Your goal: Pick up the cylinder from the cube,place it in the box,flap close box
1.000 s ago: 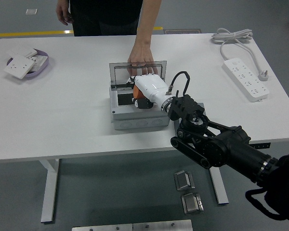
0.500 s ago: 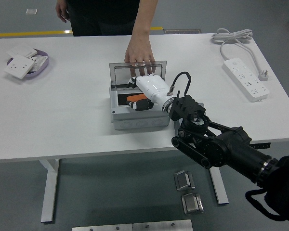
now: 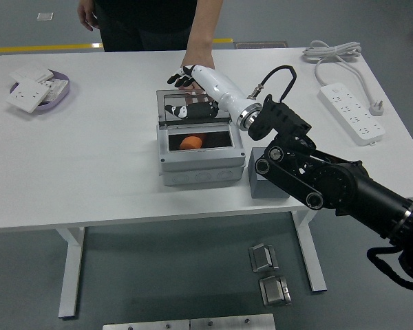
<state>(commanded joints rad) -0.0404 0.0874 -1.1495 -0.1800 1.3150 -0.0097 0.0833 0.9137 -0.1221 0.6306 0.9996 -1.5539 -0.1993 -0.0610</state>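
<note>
A white bench (image 3: 89,179) on white legs stands on a smooth grey floor (image 3: 27,289). Beyond the bench's far edge, a yellow line (image 3: 38,48) runs across the floor. Under the bench's near right side lie two small metal brackets (image 3: 268,275). Just off its near edge sits a pale metal plate (image 3: 189,323). The light is even and soft.

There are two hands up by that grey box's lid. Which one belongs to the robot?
The white-and-black hand is the robot's: it continues into the black arm entering from the right. The bare hand behind it belongs to the person standing at the table's far side, beyond the box.
</note>
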